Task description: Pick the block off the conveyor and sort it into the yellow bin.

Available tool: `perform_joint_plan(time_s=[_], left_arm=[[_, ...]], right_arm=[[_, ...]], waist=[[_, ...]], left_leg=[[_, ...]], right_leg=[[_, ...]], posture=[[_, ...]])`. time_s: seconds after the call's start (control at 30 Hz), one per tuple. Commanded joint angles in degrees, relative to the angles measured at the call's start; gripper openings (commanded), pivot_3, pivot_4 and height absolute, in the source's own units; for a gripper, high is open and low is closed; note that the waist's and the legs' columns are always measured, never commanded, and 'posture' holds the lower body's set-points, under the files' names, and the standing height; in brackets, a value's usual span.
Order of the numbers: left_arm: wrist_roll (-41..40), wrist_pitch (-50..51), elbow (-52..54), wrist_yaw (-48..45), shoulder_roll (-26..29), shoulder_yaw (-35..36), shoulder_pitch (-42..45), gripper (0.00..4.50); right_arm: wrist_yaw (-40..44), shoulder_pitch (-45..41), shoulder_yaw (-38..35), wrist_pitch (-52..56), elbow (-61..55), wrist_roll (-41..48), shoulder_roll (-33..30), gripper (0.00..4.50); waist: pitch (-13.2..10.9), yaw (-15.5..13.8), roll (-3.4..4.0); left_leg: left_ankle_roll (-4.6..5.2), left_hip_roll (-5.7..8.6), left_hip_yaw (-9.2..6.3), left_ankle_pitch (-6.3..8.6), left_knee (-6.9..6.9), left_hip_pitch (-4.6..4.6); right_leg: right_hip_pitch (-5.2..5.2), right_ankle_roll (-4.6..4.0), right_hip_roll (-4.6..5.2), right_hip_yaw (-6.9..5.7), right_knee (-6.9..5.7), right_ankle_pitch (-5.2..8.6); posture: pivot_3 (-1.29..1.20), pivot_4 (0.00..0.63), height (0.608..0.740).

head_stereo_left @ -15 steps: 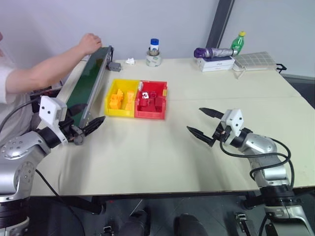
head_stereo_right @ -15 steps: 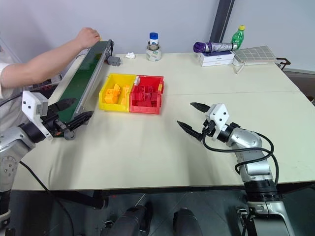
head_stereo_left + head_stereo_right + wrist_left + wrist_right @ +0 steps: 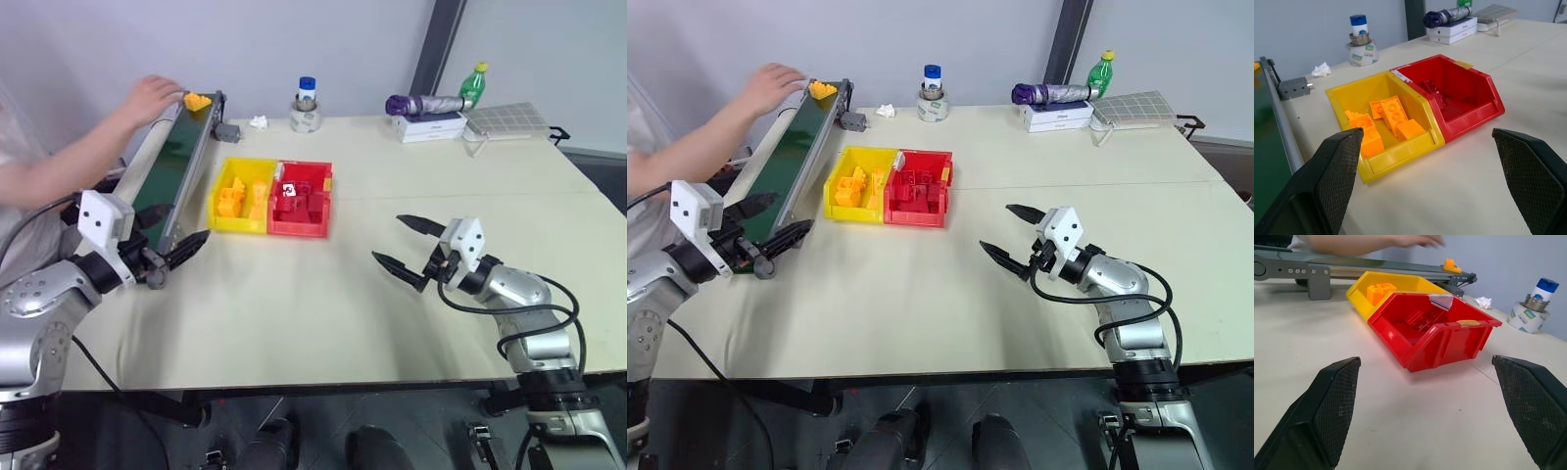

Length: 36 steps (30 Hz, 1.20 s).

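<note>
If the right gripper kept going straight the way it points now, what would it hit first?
Most likely the red bin. The right gripper, jaws open, points across bare table toward it, and its wrist view has that bin dead ahead, with the yellow bin and the conveyor behind. Depth is hard to judge.

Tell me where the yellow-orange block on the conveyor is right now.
In the head views the block sits on the far end of the conveyor, on the robot's left, just beside a person's hand and beyond the yellow bin.
</note>
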<state>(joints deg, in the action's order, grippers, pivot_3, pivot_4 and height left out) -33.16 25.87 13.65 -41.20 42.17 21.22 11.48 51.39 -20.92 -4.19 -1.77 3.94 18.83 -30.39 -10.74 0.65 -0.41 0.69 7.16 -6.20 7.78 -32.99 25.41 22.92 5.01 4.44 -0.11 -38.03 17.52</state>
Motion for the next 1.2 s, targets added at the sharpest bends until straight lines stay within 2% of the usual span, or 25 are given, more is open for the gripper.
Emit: perform_joint_plan(time_s=[0.03, 0.3, 0.47, 0.7, 1.2], left_arm=[[-1.1, -0.4, 2.2, 0.5, -0.1, 2.7, -1.0, 4.46], [-2.4, -1.1, 5.9, 5.2, -2.4, 9.0, -6.0, 4.46], [1.2, -4.7, 7.1, 15.8, -8.9, 14.3, -9.4, 4.46], [5.2, -7.8, 14.0, 24.7, -16.9, 14.6, -15.7, 4.46], [2.5, -3.9, 12.7, 25.0, -17.4, 12.9, -16.6, 4.46]], right_arm=[[0.1, -0.6, -0.6, -0.7, -2.2, 0.4, -0.4, 4.50], [0.7, -1.2, -0.5, -1.0, -1.1, 0.4, -0.2, 4.50], [1.1, -1.6, -0.3, -1.2, -0.6, 0.4, -0.1, 4.50], [1.2, -1.6, -0.1, -1.4, -0.4, 0.4, 0.1, 4.50], [1.6, -1.9, -0.1, -1.5, -0.2, 0.5, 0.0, 4.50]], waist=[[0.0, 0.0, 0.00], [0.0, 0.0, 0.00], [0.0, 0.0, -0.01], [0.0, -0.3, -0.03], [0.0, -0.1, -0.02]], left_leg=[[0.00, 0.00, 0.00, 0.00, 0.00, 0.00], [0.00, -0.01, 0.00, 0.00, 0.01, 0.03], [0.01, -0.01, 0.00, 0.00, 0.00, 0.03], [0.02, -0.01, 0.00, 0.01, -0.01, 0.03], [0.02, -0.01, 0.00, 0.01, -0.01, 0.01]], right_leg=[[0.00, 0.00, 0.00, 0.00, 0.00, 0.00], [0.03, -0.01, 0.01, 0.01, 0.01, 0.01], [0.01, -0.01, 0.01, 0.01, 0.02, 0.01], [-0.05, 0.00, 0.01, -0.01, 0.07, 0.00], [-0.07, 0.00, 0.00, -0.01, 0.07, 0.01]], posture=[[0.00, 0.150, 0.740], [0.00, 0.150, 0.740], [0.00, 0.150, 0.740], [0.00, 0.150, 0.740], [0.00, 0.150, 0.740]])
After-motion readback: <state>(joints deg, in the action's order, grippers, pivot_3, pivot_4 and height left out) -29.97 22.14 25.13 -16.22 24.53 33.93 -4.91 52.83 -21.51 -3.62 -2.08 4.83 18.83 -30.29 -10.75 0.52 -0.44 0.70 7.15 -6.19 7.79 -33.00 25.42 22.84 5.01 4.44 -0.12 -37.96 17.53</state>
